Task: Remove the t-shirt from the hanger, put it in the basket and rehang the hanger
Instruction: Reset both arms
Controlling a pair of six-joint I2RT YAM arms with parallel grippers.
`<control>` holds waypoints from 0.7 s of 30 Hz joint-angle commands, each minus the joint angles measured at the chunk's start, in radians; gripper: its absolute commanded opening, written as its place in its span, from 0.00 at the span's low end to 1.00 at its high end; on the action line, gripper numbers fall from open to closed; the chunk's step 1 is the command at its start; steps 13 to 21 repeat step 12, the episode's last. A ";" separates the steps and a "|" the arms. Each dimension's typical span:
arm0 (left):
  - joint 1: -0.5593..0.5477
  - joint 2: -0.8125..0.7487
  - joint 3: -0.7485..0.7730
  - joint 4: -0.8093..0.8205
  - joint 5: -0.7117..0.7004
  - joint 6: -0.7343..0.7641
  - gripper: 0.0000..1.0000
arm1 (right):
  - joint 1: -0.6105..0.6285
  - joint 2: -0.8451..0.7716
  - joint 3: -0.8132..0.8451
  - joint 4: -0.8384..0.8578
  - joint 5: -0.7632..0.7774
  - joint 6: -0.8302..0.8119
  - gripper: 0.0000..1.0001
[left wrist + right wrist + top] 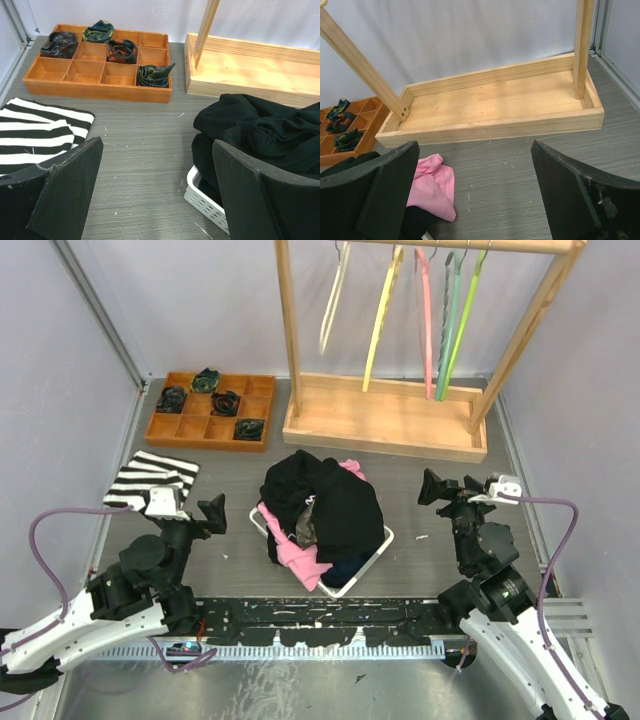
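Left end effector (156, 146) and right end effector (474, 146) hover high, spread wide.

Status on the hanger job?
Left gripper open, empty. Right gripper open, empty. Hangers on rack all bare. Clothes heaped in basket, between arms and rack.

- Five thin hangers (383, 320), cream, yellow, pink and two green, hang side by side on the wooden rack (385, 425) opposite me.
- The black garment (335, 505) is a crumpled heap on top of the white basket (367, 565) between my arms.
- The pink garment (300, 552) is bunched beneath it and spills over the basket's near rim.
- The striped shirt (150, 478), black and white, lies folded flat by my left arm.
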 commanded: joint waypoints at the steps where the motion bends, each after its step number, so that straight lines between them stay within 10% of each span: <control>1: 0.000 0.005 0.001 0.015 -0.014 -0.003 0.98 | 0.003 -0.005 0.006 0.049 0.009 0.005 1.00; 21: -0.001 0.022 0.001 0.011 -0.012 -0.021 0.98 | 0.003 -0.014 0.005 0.044 -0.011 0.011 1.00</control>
